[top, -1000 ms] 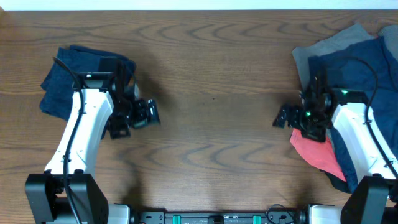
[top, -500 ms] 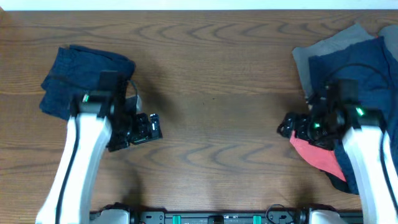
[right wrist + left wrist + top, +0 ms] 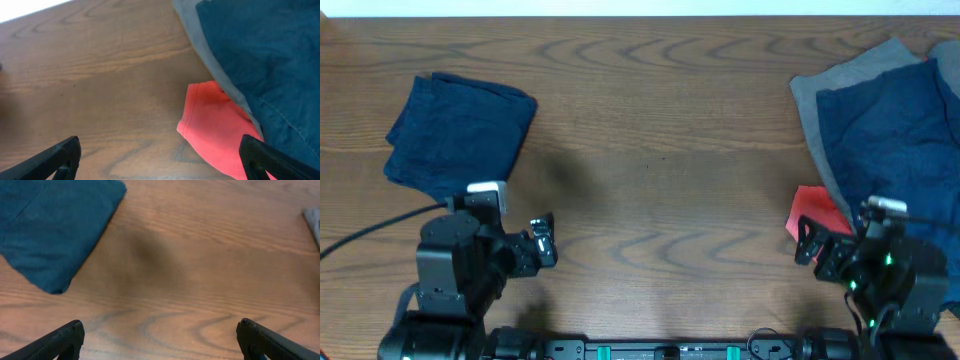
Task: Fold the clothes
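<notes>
A folded dark navy garment [image 3: 460,130] lies flat at the table's far left, also in the left wrist view as navy cloth [image 3: 50,225]. My left gripper [image 3: 544,240] [image 3: 160,330] hangs open and empty near the front edge, well clear of it. At the right is a loose pile of clothes: a navy piece [image 3: 900,140] [image 3: 270,55] over a grey one [image 3: 850,80] [image 3: 200,35], with a red piece [image 3: 817,215] [image 3: 215,125] poking out below. My right gripper [image 3: 806,242] [image 3: 160,145] is open, above the red cloth, holding nothing.
Bare brown wooden table [image 3: 660,160] stretches between the two arms. A grey cloth corner [image 3: 312,217] shows at the right edge of the left wrist view. The pile runs off the table's right edge of view.
Both arms have drawn back toward the front edge and away from the cloth. The folded navy garment is now fully uncovered. Both grippers stayed open.
</notes>
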You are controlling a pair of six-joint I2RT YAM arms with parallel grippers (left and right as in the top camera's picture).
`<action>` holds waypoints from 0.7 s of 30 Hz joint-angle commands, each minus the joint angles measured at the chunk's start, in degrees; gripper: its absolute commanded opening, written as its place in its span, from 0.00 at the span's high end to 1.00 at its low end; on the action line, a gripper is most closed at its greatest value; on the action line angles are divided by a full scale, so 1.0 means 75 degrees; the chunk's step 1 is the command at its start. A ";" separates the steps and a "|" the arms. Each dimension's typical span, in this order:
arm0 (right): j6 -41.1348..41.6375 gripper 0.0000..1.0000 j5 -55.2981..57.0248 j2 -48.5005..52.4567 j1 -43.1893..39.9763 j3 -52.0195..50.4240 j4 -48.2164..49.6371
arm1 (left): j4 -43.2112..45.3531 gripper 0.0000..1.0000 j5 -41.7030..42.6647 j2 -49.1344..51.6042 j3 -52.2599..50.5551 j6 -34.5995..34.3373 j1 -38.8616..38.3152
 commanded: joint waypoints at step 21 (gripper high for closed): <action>0.1346 0.01 -0.0166 -0.0420 -0.0026 -0.0160 -0.0073 | 0.0012 0.02 -0.0236 -0.0058 -0.0137 -0.0070 -0.0026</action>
